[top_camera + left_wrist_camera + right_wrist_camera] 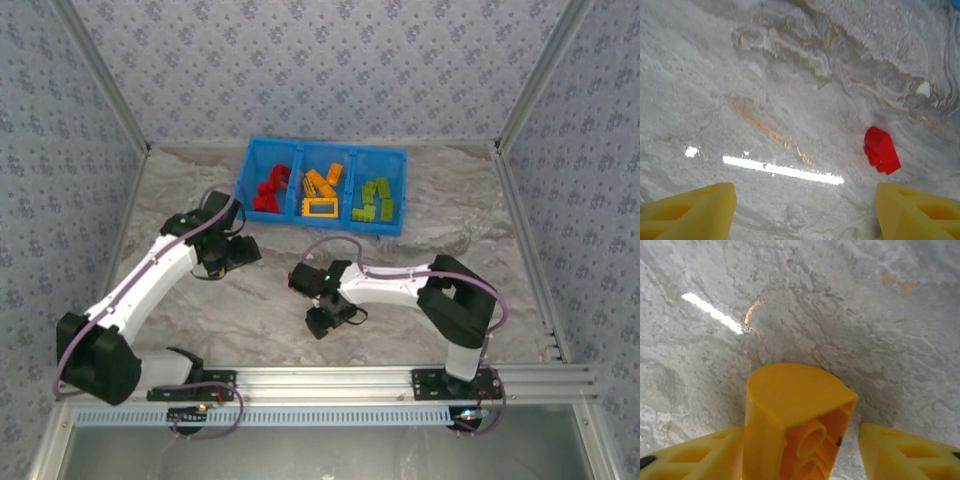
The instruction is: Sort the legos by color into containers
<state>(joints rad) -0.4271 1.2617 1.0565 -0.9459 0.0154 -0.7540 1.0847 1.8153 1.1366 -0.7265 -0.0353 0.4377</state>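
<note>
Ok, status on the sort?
Left hand open, red brick loose ahead. Right hand around yellow brick, grip unclear. No obstruction seen.

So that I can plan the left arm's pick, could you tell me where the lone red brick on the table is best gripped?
Probably across the two flatter long sides of the red brick, coming down from above with the open left gripper: it lies alone on the table, and its rounded end would likely slip out of the grip.
</note>
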